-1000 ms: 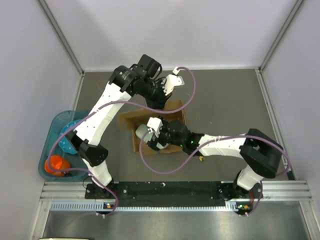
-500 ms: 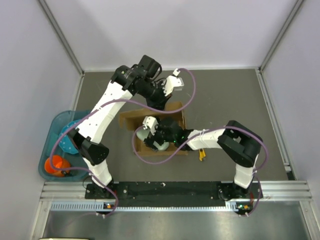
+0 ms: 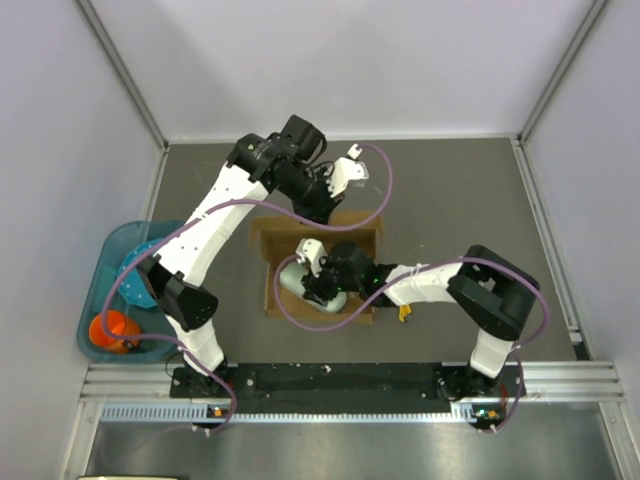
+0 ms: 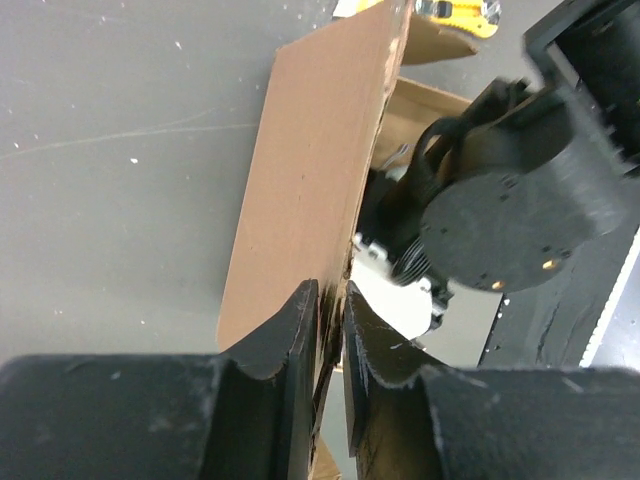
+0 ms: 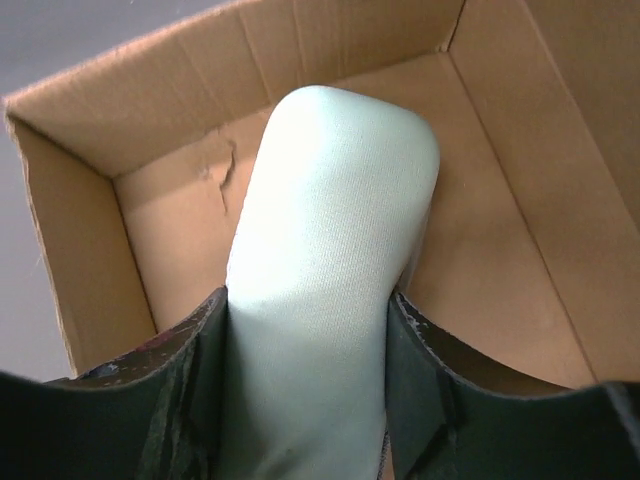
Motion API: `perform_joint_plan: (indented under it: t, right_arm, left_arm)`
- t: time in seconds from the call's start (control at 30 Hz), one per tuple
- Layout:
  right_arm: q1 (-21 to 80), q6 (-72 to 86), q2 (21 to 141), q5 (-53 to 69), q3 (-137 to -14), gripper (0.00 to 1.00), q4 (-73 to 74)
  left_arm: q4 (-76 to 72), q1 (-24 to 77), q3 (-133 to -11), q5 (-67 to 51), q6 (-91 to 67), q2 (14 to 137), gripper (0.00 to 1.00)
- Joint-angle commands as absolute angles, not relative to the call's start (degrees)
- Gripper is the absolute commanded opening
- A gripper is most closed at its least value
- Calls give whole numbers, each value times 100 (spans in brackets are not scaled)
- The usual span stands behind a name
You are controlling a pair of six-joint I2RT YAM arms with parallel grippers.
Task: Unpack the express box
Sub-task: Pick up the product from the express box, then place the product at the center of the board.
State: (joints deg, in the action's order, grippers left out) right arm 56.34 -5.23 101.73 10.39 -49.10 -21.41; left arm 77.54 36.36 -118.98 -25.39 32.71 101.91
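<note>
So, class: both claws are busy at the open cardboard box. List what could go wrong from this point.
1. The right claw grips only the near part of the pale green item; lifted, it may slip back into the express box.
2. The left claw pinches just the edge of a flap; the cardboard could slide free and the box shift.
3. The yellow knife lies beside the box; a dragged box might knock it.

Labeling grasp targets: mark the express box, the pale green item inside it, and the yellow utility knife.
express box point(image 5: 180, 100), right wrist view, inner far wall.
pale green item point(image 5: 325, 230), right wrist view, upper middle.
yellow utility knife point(image 3: 403, 312), top external view, its body.
</note>
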Motion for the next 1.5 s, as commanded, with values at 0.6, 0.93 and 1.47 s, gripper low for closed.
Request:
perform_joint_plan:
  t: [0.6, 0.93, 1.47]
  right_arm:
    - [5924, -168, 4672, 531, -4632, 43, 727]
    - [5679, 842, 4198, -2864, -4851, 44, 2574]
    - [2514, 1310, 7433, -1398, -5246, 49, 1055]
  left_arm:
    - [7858, 3463, -11021, -1494, 3155, 9730, 20]
    - [7752, 3480, -10890, -1644, 3111, 9536, 21]
    - [7277, 4129, -10063, -1619, 3349, 9210, 22]
